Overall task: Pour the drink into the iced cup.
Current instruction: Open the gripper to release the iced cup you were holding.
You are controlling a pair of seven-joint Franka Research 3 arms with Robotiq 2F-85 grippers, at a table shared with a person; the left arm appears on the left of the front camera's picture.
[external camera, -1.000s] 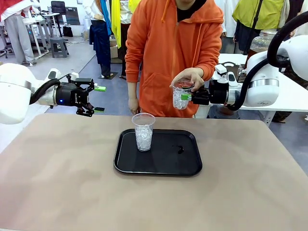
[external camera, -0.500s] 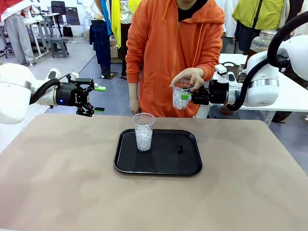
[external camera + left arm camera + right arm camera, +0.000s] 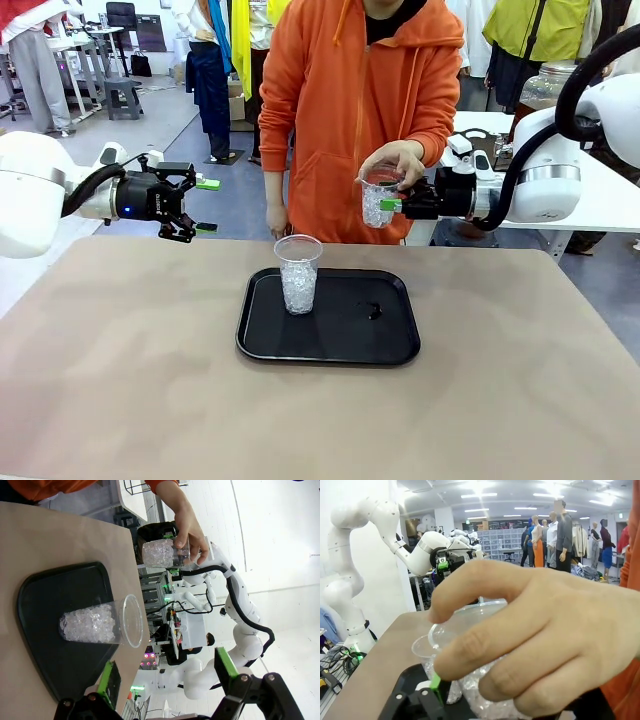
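- table (image 3: 120,380): black tray (image 3: 400,345) sits mid-table, nearer the far edge.
- person's hand (image 3: 398,160): clamps the held cup (image 3: 372,208) from above by the rim, in the air past the table's far edge, beyond the tray's far-right corner. The cup looks packed with ice; can't tell if there's liquid in it.
- left pincer (image 3: 205,206): released, jaws wide, empty, hovering at the table's far-left edge.
- right pincer (image 3: 386,204): at the held cup's side, green pad on the wall. It's opening, letting go.
- iced cup (image 3: 298,272): upright in the tray's left half, apart from both pincers.
- Step, my read: cup handover between the hand and the right pincer. To do it well, keep the cup upright, let only one party let go at a time, and back off straight along the fingers so the pads don't drag the thin wall.
- Versus a second ago: hand and held cup sit slightly higher against the right pincer. Left pincer, tray and iced cup are unchanged.
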